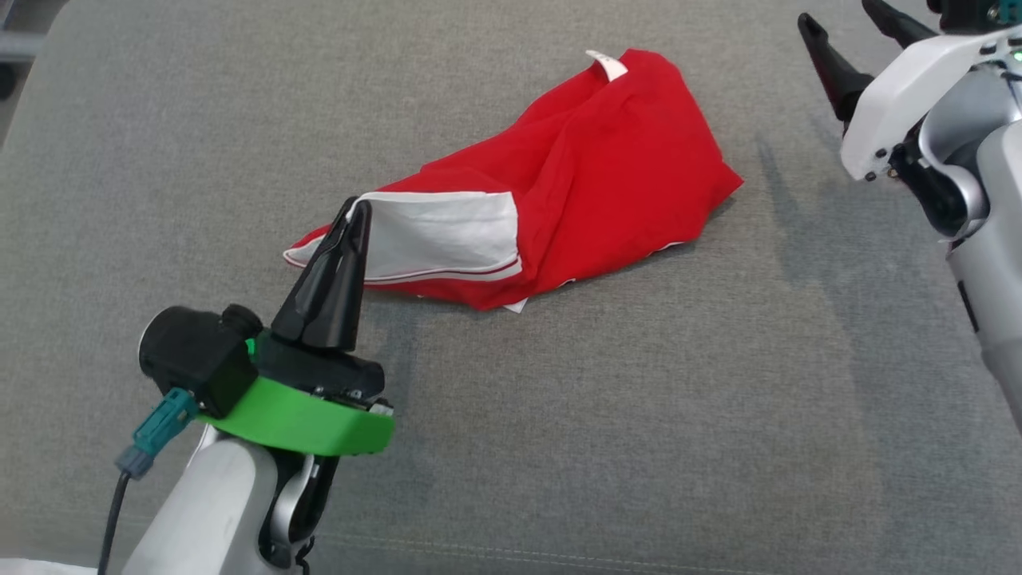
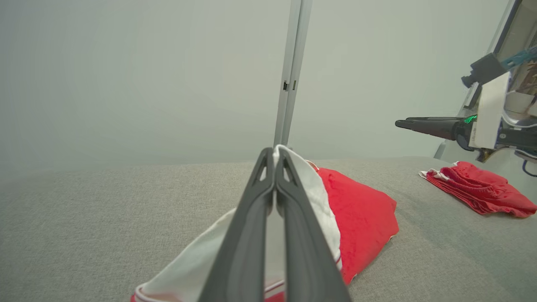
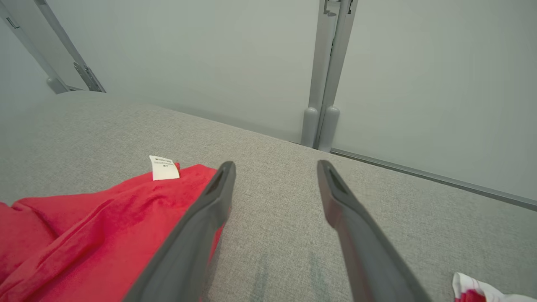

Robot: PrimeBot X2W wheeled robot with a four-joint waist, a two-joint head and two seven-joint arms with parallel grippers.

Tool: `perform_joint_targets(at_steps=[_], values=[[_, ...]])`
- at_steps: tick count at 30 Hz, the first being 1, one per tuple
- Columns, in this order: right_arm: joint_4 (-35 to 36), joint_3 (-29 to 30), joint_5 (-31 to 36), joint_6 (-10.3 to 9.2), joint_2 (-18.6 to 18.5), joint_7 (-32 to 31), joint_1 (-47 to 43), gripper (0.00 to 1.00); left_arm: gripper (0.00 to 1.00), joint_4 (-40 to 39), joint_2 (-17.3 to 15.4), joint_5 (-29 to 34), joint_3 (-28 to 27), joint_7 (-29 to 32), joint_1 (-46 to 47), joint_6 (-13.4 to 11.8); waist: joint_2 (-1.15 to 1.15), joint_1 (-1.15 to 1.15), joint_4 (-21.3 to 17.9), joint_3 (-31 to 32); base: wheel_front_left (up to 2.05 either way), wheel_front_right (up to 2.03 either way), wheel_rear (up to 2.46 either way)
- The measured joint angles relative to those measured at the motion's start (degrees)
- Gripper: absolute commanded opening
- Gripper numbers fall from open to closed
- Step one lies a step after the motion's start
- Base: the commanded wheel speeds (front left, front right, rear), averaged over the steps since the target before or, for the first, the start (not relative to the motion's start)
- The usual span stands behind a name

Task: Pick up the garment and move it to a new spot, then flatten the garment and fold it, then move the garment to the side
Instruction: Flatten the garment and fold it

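A crumpled red garment with a white panel lies on the grey padded surface. My left gripper is shut on the garment's white edge at its near left end. In the left wrist view the white cloth rises to the pinched fingertips of the left gripper, and the red garment trails to the right. My right gripper hovers open at the far right, apart from the cloth. Seen from the right wrist, the right gripper stands just right of the garment and its white label.
A second red and white bundle of cloth lies further right on the surface, below the right arm. A pale wall with a vertical grey post bounds the far edge. Bare grey surface spreads in front of the garment.
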State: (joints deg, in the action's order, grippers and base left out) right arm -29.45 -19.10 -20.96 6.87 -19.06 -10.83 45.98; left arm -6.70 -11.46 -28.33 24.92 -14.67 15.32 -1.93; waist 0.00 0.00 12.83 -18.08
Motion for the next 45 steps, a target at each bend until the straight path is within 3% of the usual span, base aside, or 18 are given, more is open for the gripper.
perform_joint_targets(at_steps=[9,17,30,42,45], values=[[-2.93,-0.96,-4.61,0.20,-2.92,-6.97,4.47,1.00,0.00,-1.12,3.65,2.00,1.52,0.00,1.49,1.42,0.00,0.00,4.35,-4.80,0.00,0.00,0.00],[-2.34,-8.78,-10.96,0.20,-5.00,-10.98,5.55,1.00,0.00,0.63,6.79,3.21,1.42,0.00,1.49,2.53,0.00,0.00,8.76,-8.36,0.00,0.00,0.00],[-2.08,-11.87,-16.16,0.20,-11.21,-13.03,8.79,1.00,0.00,1.80,8.22,4.58,1.56,0.00,1.46,4.98,0.00,0.00,12.40,-10.55,0.00,0.00,0.00],[-1.41,-16.69,-21.48,0.20,-12.96,-15.04,11.04,1.00,0.00,2.49,8.72,5.16,1.12,0.00,1.42,5.97,0.00,0.00,14.45,-11.85,0.00,0.00,0.00],[-0.70,-17.92,-22.36,0.20,-13.48,-15.45,11.09,0.47,0.00,2.56,8.81,5.41,0.98,0.00,1.41,6.03,0.00,0.00,14.55,-11.93,0.00,0.00,0.00]])
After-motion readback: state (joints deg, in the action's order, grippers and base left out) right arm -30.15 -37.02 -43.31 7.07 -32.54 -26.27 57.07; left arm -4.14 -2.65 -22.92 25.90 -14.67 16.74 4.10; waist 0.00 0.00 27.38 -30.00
